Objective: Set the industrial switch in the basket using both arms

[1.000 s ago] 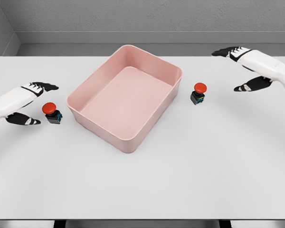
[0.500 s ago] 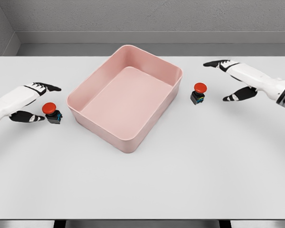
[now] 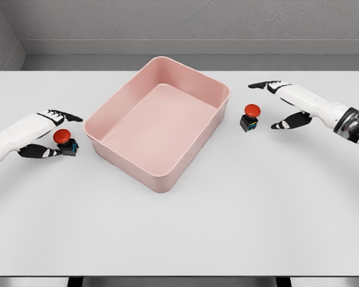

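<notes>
A pink basket [image 3: 131,113] sits on the white table, empty inside. Two industrial switches with red mushroom buttons on black bases stand outside it. The left switch [image 3: 64,141] is at the basket's left, between the thumb and fingers of my left hand [image 3: 58,133], whose spread fingers reach over it while the thumb sits beside its base. The right switch [image 3: 249,117] stands just right of the basket. My right hand [image 3: 274,105] hovers open a little to its right, fingers above and thumb below, not touching it.
The white table [image 3: 227,209] stretches wide in front of the basket. A grey wall runs along its far edge.
My left hand has slid right, closing around the left switch. The right hand has come down and leftward toward the right switch. Both switches and the basket stayed put.
</notes>
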Controlling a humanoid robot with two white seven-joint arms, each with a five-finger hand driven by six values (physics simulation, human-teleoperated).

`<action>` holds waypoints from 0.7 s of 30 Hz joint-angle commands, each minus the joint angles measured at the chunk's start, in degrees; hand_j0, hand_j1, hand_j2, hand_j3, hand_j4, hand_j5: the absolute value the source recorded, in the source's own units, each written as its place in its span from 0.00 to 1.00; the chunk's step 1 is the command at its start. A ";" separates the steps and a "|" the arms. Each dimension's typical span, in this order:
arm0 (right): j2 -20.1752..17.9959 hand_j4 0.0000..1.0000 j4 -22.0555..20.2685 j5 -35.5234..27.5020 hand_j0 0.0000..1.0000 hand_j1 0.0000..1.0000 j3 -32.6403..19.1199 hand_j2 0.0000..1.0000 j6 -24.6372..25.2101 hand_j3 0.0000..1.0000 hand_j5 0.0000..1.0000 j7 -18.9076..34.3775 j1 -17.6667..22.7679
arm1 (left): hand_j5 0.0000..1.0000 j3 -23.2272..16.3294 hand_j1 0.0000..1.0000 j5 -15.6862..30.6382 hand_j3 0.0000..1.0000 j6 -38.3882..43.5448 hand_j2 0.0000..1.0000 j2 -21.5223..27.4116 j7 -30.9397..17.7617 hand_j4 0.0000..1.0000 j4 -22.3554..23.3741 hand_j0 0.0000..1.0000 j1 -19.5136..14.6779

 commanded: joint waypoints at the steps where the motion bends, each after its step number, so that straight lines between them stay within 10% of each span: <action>1: 1.09 0.97 1.61 -0.24 0.97 0.97 -0.07 0.97 0.06 0.97 0.97 -0.02 0.00 | 0.88 0.02 0.88 0.48 0.88 0.06 0.88 0.14 0.12 0.88 -0.07 0.88 0.00; 3: 1.09 0.83 1.70 2.48 0.83 0.83 -0.07 0.83 0.06 0.83 0.83 -0.19 0.00 | 0.85 0.02 0.85 0.48 0.85 0.06 0.85 0.14 0.12 0.85 -0.07 0.85 0.00; 21: 4.43 0.84 5.39 3.80 0.84 0.84 -0.07 0.84 0.06 0.84 0.84 -0.19 -0.09 | 0.61 0.19 0.61 0.57 0.61 0.06 0.61 0.76 0.03 0.61 0.02 0.61 0.62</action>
